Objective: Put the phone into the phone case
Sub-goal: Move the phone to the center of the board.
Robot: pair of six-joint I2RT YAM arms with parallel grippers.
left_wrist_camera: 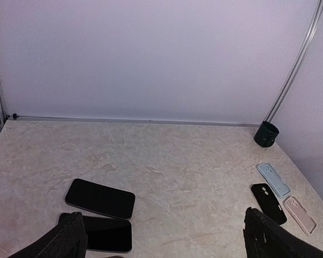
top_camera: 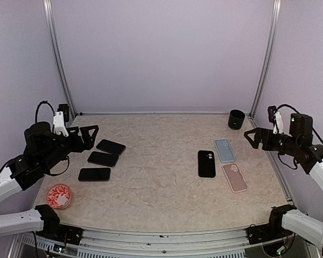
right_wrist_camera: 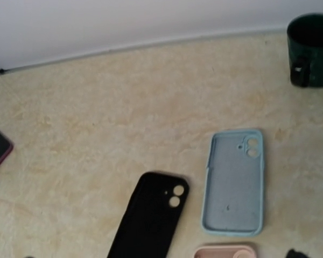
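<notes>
Phones lying on the left of the speckled table [top_camera: 161,204], cases on the right. Left gripper [top_camera: 92,137] spread wide and empty, high above the table, well away from the far phone [top_camera: 110,147]; middle phone [top_camera: 103,158] and near phone [top_camera: 94,174] closer to the bases, all three black, flat, staggered. From the left wrist, near phone out of frame, middle one partly behind a finger [left_wrist_camera: 64,239]. Right gripper [top_camera: 249,138] parted, empty, near the blue case [top_camera: 224,150]; black case [top_camera: 206,163] and pink case [top_camera: 234,177] alongside, pink cropped at the right wrist view's edge.
</notes>
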